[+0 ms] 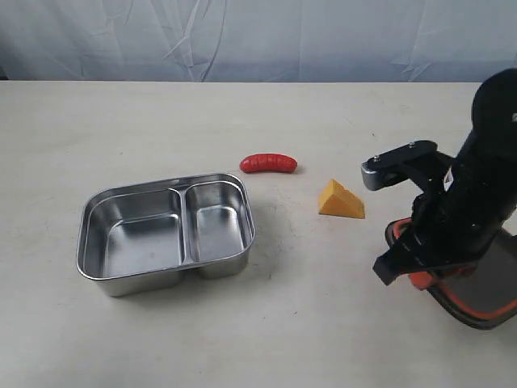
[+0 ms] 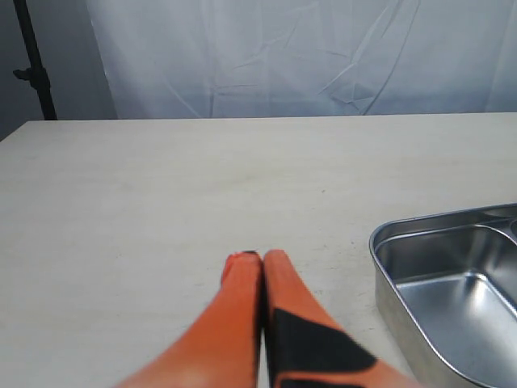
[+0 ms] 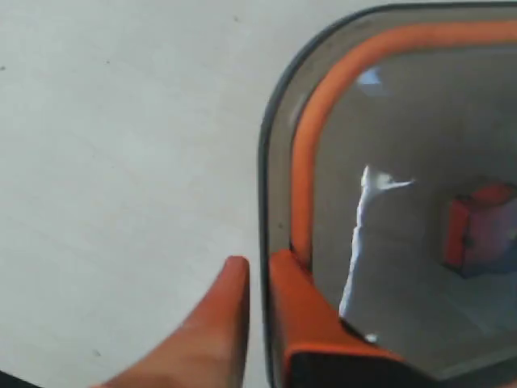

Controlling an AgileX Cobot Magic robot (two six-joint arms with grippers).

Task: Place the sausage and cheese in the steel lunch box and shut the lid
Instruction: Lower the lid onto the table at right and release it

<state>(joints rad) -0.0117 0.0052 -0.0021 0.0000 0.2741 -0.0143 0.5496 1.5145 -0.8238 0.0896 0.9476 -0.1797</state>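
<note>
The red sausage (image 1: pixel 268 163) lies on the table behind the steel lunch box (image 1: pixel 145 283), whose two compartments are empty. To the right of the box rests the yellow cheese (image 1: pixel 340 200) wedge. Further right, the dark lid (image 1: pixel 485 299) with its orange seal sits under the right arm. My right gripper (image 3: pixel 258 271) is just starting to open, empty, above the edge of the lid (image 3: pixel 404 162), one finger over the table and one over the rim. My left gripper (image 2: pixel 262 259) is shut with nothing in it, well above the bare table beside a corner of the lunch box (image 2: pixel 388 242). The exterior view does not show it.
The black right arm (image 1: pixel 477 186) stands over the right side of the table, close to the cheese. A white cloth backdrop (image 1: pixel 258 36) hangs behind the far table edge. A dark stand (image 2: pixel 32 65) is beyond the table in the left wrist view.
</note>
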